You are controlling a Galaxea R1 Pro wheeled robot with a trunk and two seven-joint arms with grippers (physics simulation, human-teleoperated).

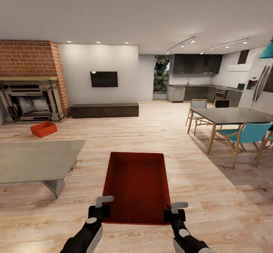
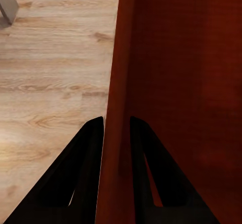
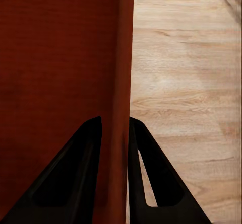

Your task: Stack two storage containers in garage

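The robot stands in the living room and holds one red-orange container (image 1: 137, 186) in front of itself, above the wood-plank floor (image 1: 212, 192). The left gripper (image 1: 101, 207) is clamped on the near part of the container's left wall, at about 7 o'clock of the bin. In the left wrist view, one finger (image 2: 83, 168) is outside the wall and the other is inside, with the red wall (image 2: 117, 83) pressed between them. The right gripper (image 1: 175, 212) grips the near part of the right wall in the same way, at about 5 o'clock of the bin. In the right wrist view its fingers (image 3: 85, 168) also sit on both sides of the wall (image 3: 123, 58). The open top of the container faces up and its long side points away from the robot, toward 12 o'clock.

The second container (image 1: 43, 129) lies on the floor well apart, at about 10 o'clock, just in front of the brick fireplace (image 1: 32, 90). It looks a little tilted. A low grey table (image 1: 36, 161) stands between this bin and the robot, at about 9 o'clock of the held container. A dark low bench (image 1: 104, 110) is against the far wall at 11 o'clock, and a dining table (image 1: 231, 116) with chairs is at 2 o'clock.
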